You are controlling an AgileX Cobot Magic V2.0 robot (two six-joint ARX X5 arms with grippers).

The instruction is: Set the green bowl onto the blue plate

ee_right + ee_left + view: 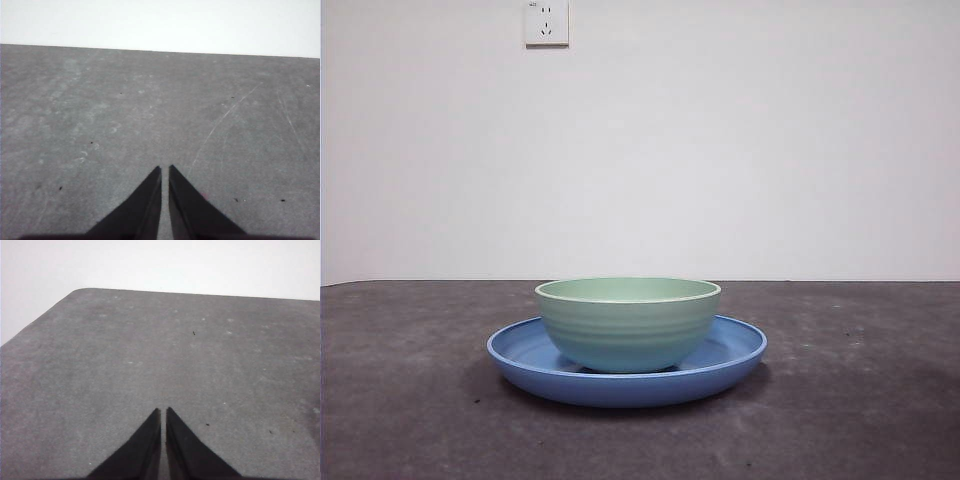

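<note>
The pale mint-green bowl (pixel 628 322) stands upright inside the wide blue plate (pixel 730 350) at the middle of the table in the front view. No arm shows in the front view. My left gripper (pixel 163 411) is shut and empty over bare grey table. My right gripper (pixel 165 169) is shut and empty over bare grey table. Neither wrist view shows the bowl or the plate.
The dark grey table top (pixel 860 400) runs to a white wall with a socket (pixel 547 22) high on it. The left wrist view shows a rounded table corner (pixel 80 291).
</note>
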